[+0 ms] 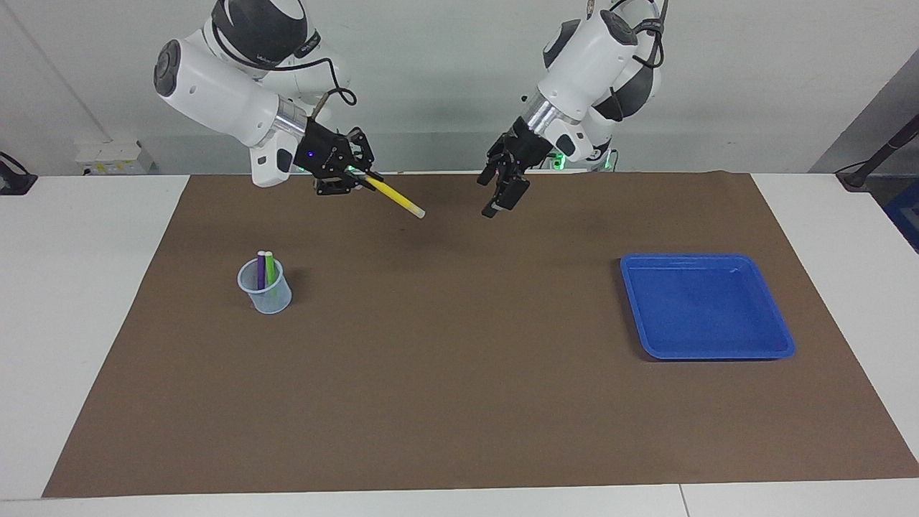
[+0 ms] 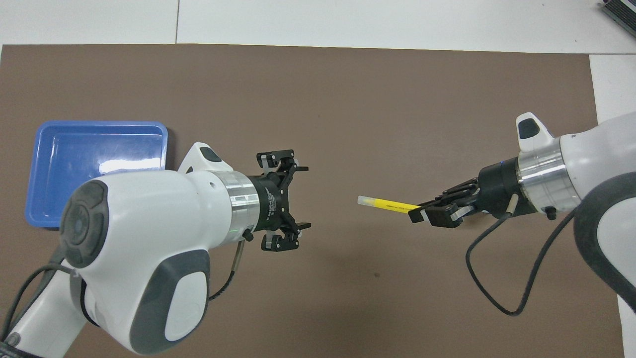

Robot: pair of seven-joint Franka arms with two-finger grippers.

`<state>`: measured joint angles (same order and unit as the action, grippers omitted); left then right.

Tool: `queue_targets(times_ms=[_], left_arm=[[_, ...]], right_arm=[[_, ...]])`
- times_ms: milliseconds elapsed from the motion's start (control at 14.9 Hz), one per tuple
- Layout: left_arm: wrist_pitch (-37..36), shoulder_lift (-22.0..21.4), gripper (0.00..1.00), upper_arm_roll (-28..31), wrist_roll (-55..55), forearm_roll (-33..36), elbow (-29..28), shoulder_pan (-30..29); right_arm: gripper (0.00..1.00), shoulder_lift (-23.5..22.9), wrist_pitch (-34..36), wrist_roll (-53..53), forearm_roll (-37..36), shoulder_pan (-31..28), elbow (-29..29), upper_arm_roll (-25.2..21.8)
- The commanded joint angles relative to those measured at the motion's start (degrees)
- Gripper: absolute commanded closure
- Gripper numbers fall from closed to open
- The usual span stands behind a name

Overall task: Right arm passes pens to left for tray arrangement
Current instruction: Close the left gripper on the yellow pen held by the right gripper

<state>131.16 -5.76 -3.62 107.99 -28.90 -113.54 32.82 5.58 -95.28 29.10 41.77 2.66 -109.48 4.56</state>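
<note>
Gripping the slim yellow marker pen, the right gripper aims its pale cap — long axis in line — at the left gripper, spread wide and empty.

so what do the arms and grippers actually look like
Both arms have glossy white shells with dark grey joint caps and a silver ring at the wrist. The left gripper and right gripper are black two-finger claws. A black cable loops beside each wrist, and small green and blue lights glow near the grippers.
</note>
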Motion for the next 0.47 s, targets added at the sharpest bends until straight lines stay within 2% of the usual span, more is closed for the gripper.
queue_targets(times_ms=[0,404], left_arm=[[6.19,-0.92,0.0,0.81,4.67,-0.99,-1.95,4.35],[11.75,0.05,0.0,0.81,9.43,-0.72,-1.42,9.81]], right_arm=[[1.0,1.8,-1.93,2.36,3.4,0.5,-2.84,0.18],[1.0,1.63,-2.37,4.91,8.66,1.38,-4.6,0.27]])
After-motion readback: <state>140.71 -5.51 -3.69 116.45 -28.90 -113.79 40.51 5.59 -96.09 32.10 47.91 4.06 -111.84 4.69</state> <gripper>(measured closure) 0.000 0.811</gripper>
